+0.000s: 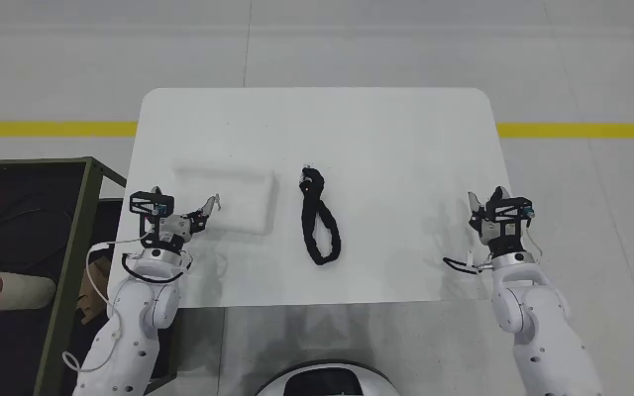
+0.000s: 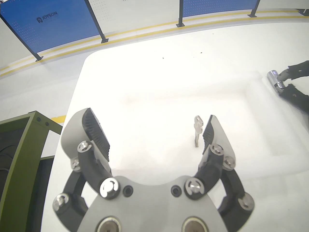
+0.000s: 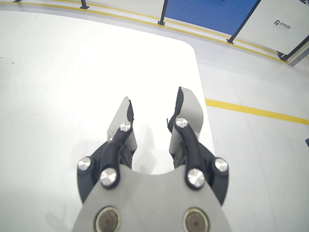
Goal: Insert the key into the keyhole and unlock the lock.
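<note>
Left gripper (image 2: 149, 115) wide open, nothing held, low over the near-left part of the table (image 1: 396, 129). Key (image 2: 198, 131) stands upright, blade down in a white foam pad (image 2: 169, 92), bow on top. It sits inside the open jaws but well off centre, just beside the inner face of one of the fingers (image 2: 210, 131); cannot tell whether it touches. The other finger is well apart from it. Lock (image 1: 319, 223), a black cable loop with a chrome end, lies mid-table just beside the foam pad's right side, well apart from the left gripper. Right gripper (image 3: 153, 94) about half open, holding nothing, over bare table near the right edge, well apart from key and lock
</note>
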You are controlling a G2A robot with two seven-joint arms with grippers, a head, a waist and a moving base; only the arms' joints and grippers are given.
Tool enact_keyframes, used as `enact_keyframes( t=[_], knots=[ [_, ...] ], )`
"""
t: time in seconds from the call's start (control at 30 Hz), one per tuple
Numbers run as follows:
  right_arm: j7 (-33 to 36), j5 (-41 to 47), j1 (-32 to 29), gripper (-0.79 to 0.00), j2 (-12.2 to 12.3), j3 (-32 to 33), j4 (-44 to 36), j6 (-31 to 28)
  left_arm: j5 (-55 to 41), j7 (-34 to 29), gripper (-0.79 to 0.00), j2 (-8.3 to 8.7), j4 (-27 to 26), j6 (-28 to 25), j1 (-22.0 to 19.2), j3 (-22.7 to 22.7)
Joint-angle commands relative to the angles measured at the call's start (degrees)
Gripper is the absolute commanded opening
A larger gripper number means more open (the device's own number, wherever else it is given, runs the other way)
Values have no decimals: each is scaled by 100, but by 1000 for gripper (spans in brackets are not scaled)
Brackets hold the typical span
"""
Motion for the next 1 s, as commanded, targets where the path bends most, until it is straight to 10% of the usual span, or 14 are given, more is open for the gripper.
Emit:
enact_keyframes(
  t=[0.0, 0.47, 0.5, 0.57, 0.77, 0.97],
  knots=[
    [0, 0, 0, -433, 0, 0, 0, 0, 0, 0, 0, 0, 0, 0, 0, 0],
    [0, 0, 0, -433, 0, 0, 0, 0, 0, 0, -1, 0, 0, 0, 0, 0],
    [0, 0, 0, 0, 0, 0, 0, 0, -7, -32, 0, 1, -2, -23, -4, 1],
    [0, 0, 0, 0, 0, 0, 0, 0, -122, -299, 0, 6, -97, -126, -93, -56],
    [0, 0, 0, 0, 0, 0, 0, 0, -2066, -3776, 0, 108, -1181, -829, -743, -813],
    [0, 0, 0, 0, 0, 0, 0, 0, -3277, -8126, 0, 328, -1376, -351, -2309, -1161]
  ],
)
